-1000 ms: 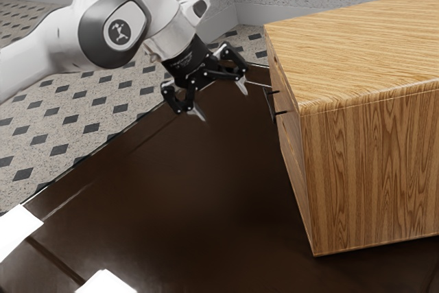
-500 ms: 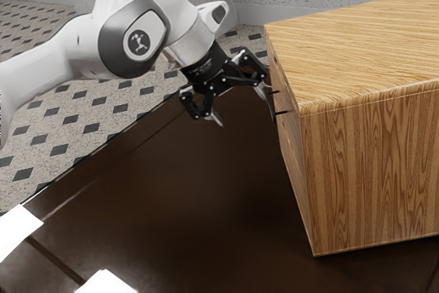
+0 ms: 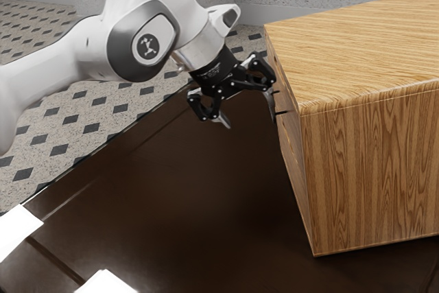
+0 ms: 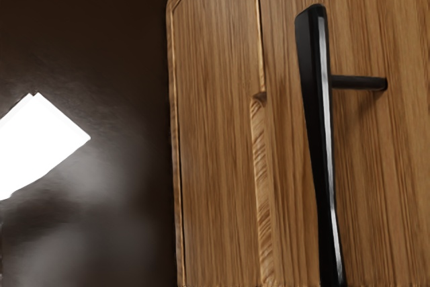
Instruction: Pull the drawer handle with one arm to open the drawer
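Nearest lies the dark surface [image 3: 171, 204], glossy with pale reflections. On its right stands the wooden cabinet [image 3: 363, 135]. My jaws hang released, spread wide and gripping nothing, at the cabinet's left face. One finger is just beside the black drawer handle [image 4: 317, 152] and the other is out over the surface. The handle is a slim bar held off the wood by a short post. Beyond my white arm [image 3: 103, 53], on the far left, runs the tiled floor [image 3: 68, 108].

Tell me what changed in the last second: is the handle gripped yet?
The gripper moved toward the exterior view's right, up to the drawer handle, its jaws spread open; nothing is gripped yet. The drawer and wooden cabinet stayed as they were.
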You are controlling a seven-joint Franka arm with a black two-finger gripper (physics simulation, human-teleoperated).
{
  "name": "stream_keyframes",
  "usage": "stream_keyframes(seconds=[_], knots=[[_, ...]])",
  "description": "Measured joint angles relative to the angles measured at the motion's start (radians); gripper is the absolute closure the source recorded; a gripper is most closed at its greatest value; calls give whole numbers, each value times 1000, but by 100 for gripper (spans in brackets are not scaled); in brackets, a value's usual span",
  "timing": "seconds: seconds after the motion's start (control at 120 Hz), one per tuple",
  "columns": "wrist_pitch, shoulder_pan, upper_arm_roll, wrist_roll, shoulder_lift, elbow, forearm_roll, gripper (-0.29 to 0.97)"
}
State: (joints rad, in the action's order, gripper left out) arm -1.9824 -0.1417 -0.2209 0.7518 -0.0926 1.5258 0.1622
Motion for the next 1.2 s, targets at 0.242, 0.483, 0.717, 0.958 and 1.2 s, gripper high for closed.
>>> stream_keyframes(seconds=[0.242,0.483,0.717,0.958,1.2], knots=[[-12,8,0,-15,-13,0,2,0],[-16,6,0,-26,-27,-8,2,0],[-15,-5,6,-33,-31,-3,1,0],[-13,-17,14,-41,-12,28,5,0],[-14,-58,28,-49,76,131,10,0]])
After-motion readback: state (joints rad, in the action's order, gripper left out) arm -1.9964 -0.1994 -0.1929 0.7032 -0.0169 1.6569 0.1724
